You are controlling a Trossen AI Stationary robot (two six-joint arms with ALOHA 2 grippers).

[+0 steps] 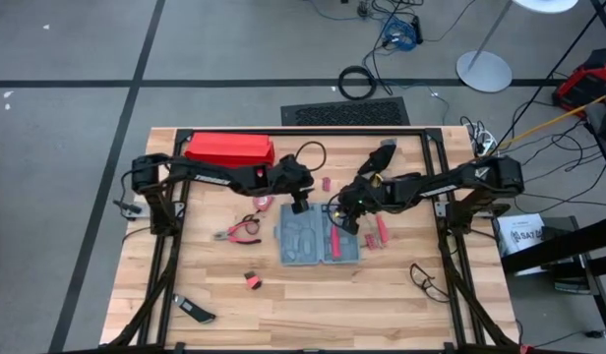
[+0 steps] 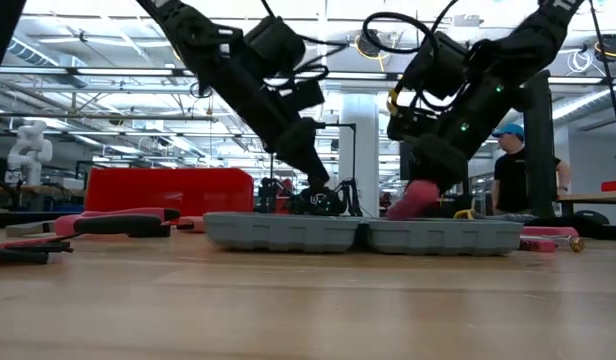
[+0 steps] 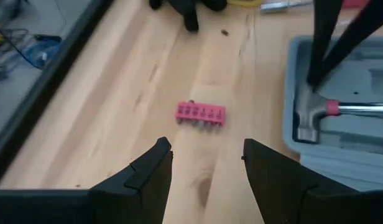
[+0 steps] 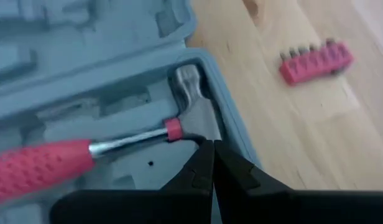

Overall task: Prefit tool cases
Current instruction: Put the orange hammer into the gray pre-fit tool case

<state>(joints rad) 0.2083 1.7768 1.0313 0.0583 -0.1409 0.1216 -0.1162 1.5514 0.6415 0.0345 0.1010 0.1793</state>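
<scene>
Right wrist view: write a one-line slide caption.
Shut right gripper pressing beside the hammer in the open tool case.

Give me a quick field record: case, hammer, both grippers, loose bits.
case: tool case lies open flat on the table
hammer: hammer lies in the case, head at the rim
left gripper: left gripper open, above bare wood beside the case
right gripper: right gripper shut, tips at the hammer head
loose: pink bit holder on the table

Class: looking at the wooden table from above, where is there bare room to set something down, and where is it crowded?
Bare wood lies in front of the open blue-grey plastic case, and between the pink bit holder and black cable. Crowded: around the case, near red-handled pliers and both grippers.
</scene>
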